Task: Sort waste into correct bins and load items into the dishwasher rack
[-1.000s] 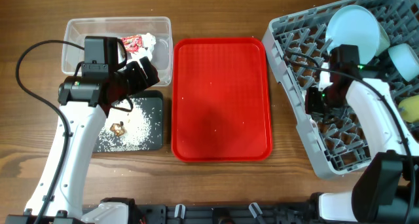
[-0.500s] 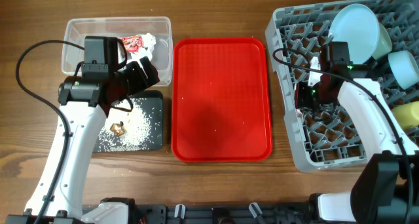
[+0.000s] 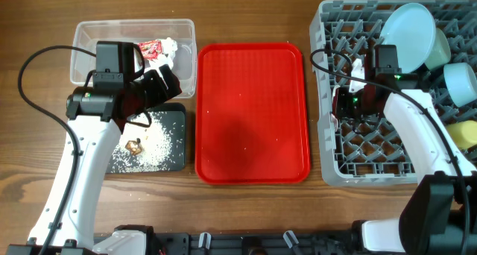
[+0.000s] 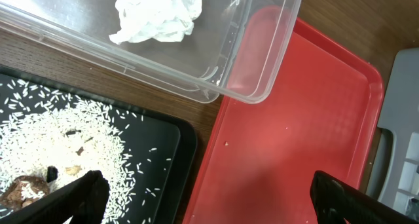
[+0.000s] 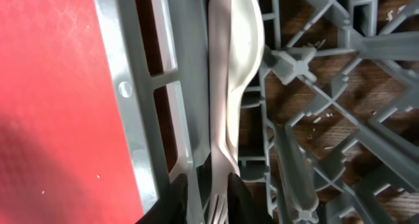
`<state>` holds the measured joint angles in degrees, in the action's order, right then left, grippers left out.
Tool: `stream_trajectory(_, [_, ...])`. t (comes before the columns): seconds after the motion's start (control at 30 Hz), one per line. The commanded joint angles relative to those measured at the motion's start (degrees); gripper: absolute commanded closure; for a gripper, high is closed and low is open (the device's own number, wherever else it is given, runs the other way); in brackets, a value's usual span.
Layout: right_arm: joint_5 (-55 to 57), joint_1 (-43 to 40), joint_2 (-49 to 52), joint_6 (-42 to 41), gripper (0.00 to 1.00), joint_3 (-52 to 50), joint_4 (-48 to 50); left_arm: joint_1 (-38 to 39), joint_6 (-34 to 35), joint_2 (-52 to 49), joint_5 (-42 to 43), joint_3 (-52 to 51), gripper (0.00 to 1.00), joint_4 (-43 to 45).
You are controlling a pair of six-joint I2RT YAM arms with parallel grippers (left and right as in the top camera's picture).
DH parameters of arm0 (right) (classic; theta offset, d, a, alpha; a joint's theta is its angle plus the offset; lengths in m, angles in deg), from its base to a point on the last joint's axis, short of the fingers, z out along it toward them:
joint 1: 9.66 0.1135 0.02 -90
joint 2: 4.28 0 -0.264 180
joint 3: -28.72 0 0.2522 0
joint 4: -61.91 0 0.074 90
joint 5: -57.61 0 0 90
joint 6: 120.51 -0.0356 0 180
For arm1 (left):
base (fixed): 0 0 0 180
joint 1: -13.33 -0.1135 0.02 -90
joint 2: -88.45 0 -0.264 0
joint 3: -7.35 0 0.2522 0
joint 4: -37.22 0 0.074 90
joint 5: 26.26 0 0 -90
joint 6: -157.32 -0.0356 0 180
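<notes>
The large square grey plastic rack [image 3: 326, 147] at the right of the overhead view has swung round. A second ago it sat skewed, its far-left corner angled toward the flat red plastic tray [image 3: 252, 113]. Now its sides run parallel with the tray and the counter edge, a strip of bare wood between them.

The right gripper [image 3: 344, 106] sits low inside the rack's left wall. In the right wrist view, the white plastic fork [image 5: 218, 106] and white plastic spoon [image 5: 243, 47] lie side by side along that wall. The fork's tines reach down between the dark fingers at the bottom edge. I cannot tell whether the gripper is clamped on the fork or on a rib.

A large pale blue dish [image 3: 406, 35] and a yellow cup [image 3: 466, 133] are already in the rack.

The left gripper [image 4: 206, 188] hangs wide and empty over the seam between the shallow black rectangular tray [image 4: 163, 152] and the red tray. White rice grains [image 3: 153, 147] lie on the black tray. The small red wrapper [image 3: 150, 48] and crumpled white tissue [image 4: 157, 14] lie in the clear rectangular plastic tub [image 3: 89, 39].

With the red tray bare and the dishes racked, squaring the rack looks like a finishing touch.
</notes>
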<state>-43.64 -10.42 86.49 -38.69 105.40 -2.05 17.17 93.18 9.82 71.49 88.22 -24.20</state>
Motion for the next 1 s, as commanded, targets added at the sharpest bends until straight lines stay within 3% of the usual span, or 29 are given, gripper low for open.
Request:
stream_trajectory(0.0, [-0.20, 0.68, -1.68, 0.68, 0.75, 1.95, -0.52, -0.24, -0.13, 0.61, -0.13, 0.42, 0.00, -0.55])
stream_trajectory(0.07, [0.02, 0.70, -3.28, 1.95, 0.70, 3.74, -0.55, -0.20, -0.17, 0.61, -0.13, 0.42, 0.00, -0.85])
stream_trajectory(0.13, [0.00, 0.70, -5.09, 4.61, 0.37, 5.25, 1.25, -0.17, -1.95, 0.61, -0.11, 0.42, 0.00, -0.83])
stream_trajectory(0.17, [-0.15, 0.70, -5.60, 5.88, 0.33, 5.70, 2.23, -0.04, -3.41, 0.61, -0.11, 0.42, 0.00, -0.68])
stream_trajectory(0.3, [-3.89, 0.68, -6.25, 11.63, 0.30, 7.72, 3.54, 0.55, -10.45, 0.52, -0.15, 0.42, 0.00, -0.83])
stream_trajectory(0.5, [-3.87, 0.68, -9.55, 6.67, 0.30, 8.11, -0.46, -0.68, -10.03, 0.52, -0.15, 0.39, 0.00, -12.24])
stream_trajectory(0.63, [-2.99, 0.68, -15.82, 6.64, 0.20, 7.39, -1.31, -0.76, -10.16, 1.86, -0.22, -0.61, 0.00, -18.91])
stream_trajectory(0.8, [-2.73, 0.68, -26.62, 6.67, 0.00, 3.02, 0.07, -0.70, -10.73, 11.69, -0.59, -8.57, 0.00, -13.22])
stream_trajectory(0.97, [-1.29, 0.70, -40.48, 6.67, 0.00, -3.52, 1.51, -0.70, -10.62, 28.13, -0.66, -19.15, 0.00, -4.44])
